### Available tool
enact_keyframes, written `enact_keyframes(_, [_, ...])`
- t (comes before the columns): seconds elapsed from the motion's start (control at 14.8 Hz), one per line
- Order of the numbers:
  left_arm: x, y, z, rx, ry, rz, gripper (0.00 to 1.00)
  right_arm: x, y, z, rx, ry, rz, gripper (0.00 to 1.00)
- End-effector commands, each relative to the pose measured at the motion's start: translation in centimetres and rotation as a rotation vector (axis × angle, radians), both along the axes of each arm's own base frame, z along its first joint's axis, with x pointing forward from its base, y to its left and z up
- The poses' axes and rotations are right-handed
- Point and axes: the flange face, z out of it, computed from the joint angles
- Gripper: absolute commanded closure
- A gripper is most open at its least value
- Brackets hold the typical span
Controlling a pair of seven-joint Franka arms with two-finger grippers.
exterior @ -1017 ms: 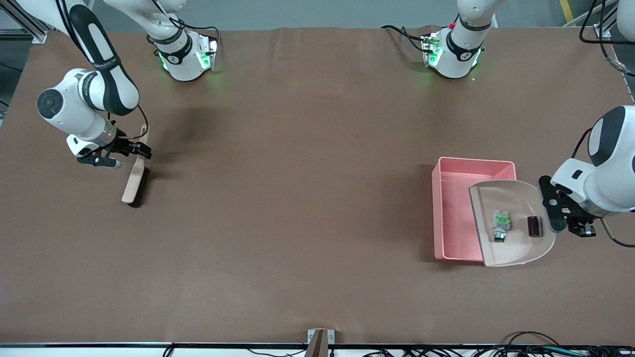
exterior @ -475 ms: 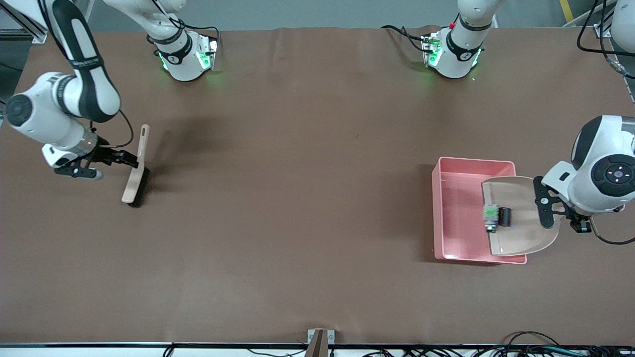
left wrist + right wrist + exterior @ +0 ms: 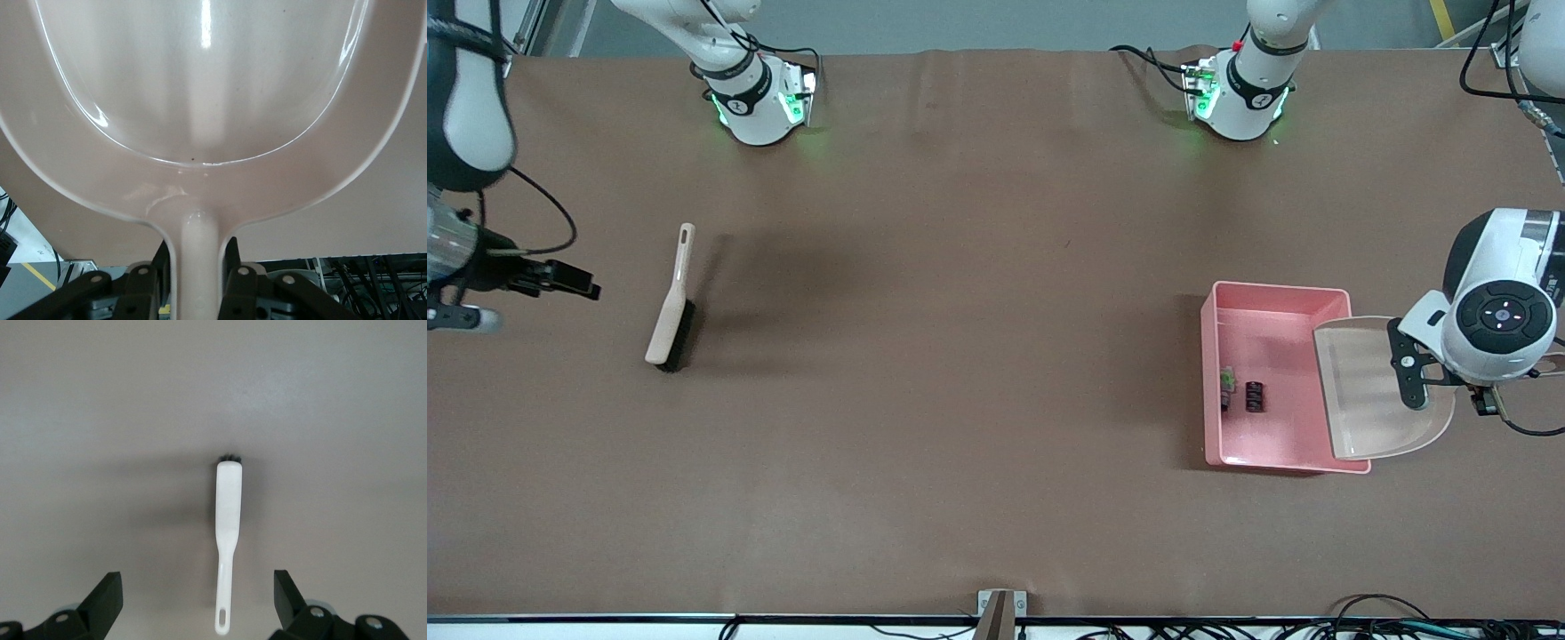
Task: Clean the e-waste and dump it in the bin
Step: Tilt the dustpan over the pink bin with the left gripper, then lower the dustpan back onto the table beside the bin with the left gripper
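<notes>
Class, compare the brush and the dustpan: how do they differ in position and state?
The brush lies flat on the table at the right arm's end; the dustpan is tilted over the pink bin at the left arm's end. The brush is free, the open right end effector apart from it; the dustpan's handle is clamped by the left end effector. Both are beige.

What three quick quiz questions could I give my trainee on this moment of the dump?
1. True or false: the dustpan still carries e-waste.
2. Where do the white-green component and the dark cylinder lie?
3. Which gripper holds a tool?

Key
1. False; it is empty.
2. In the pink bin.
3. The left gripper, shut on the dustpan's handle; the right gripper is open over bare table, apart from the brush.
</notes>
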Motion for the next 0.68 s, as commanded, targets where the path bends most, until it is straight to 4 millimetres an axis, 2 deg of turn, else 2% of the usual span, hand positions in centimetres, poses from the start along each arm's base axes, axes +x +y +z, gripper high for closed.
enact_keyframes(0.0, [-0.1,-2.2,3.5,0.036,-0.031,-0.021,0.92,0.5,0.1,5.2,-0.008,0.002,-0.006,0.0])
enact_keyframes(0.14, [0.0,-5.2,6.2,0.009,-0.067,-0.043,0.92,0.6,0.4,7.4,-0.01,-0.015,0.002,0.0])
enact_keyframes(0.27, [-0.3,-9.3,8.6,-0.077,-0.103,-0.07,0.92,0.6,1.3,8.8,-0.012,-0.035,0.01,0.0])
enact_keyframes(0.34, [-0.5,-11.4,8.9,-0.105,-0.112,-0.077,0.92,0.0,1.9,9.8,-0.009,-0.017,0.006,0.0])
enact_keyframes(0.47, [-1.2,-17.3,8.6,-0.132,-0.133,-0.111,0.92,-1.0,3.9,11.9,-0.01,0.021,-0.006,0.0])
enact_keyframes(0.61, [-2.0,-23.1,7.1,-0.177,-0.165,-0.09,0.92,-2.3,4.6,13.6,-0.012,0.021,-0.003,0.0])
